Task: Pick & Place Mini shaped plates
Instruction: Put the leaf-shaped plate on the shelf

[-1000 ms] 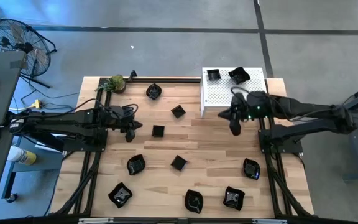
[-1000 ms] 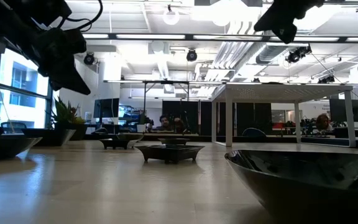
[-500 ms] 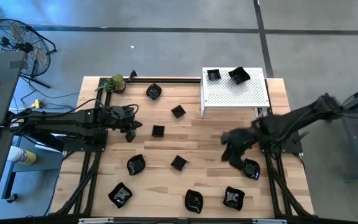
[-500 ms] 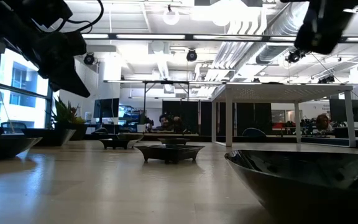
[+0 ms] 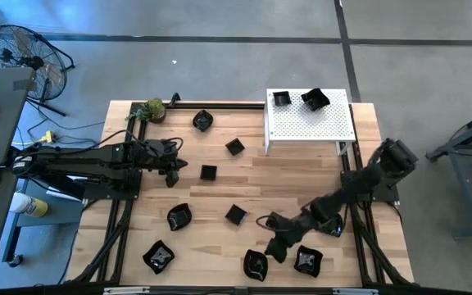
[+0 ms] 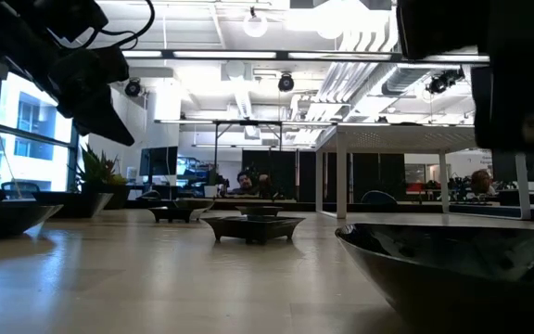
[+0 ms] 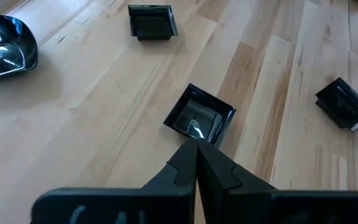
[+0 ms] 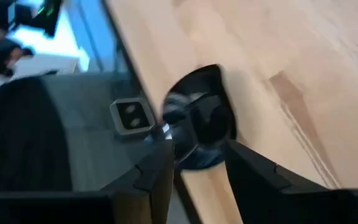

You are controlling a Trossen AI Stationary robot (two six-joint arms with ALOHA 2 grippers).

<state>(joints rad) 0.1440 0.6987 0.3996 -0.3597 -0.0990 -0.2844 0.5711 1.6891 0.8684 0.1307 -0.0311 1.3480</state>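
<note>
On the left side of the wooden table the left gripper hangs with its jaws pressed together and nothing between them, just beside a small square plate; its wrist view shows that plate right past the tips. The mini shaped plates lie scattered over the table: a wavy one at the near left corner, a rounded one behind it, one near the far edge close to the green leafy ball, and another square one towards the middle. Farther right, a white perforated stand at the far edge carries two more plates, side by side. The right arm reaches down towards the near edge, and the right gripper hovers between two plates there, one on its left and one on its right; its jaws stand apart and hold nothing, and its wrist view shows a glossy dish at the table's edge just past them. One more plate lies under that arm
</note>
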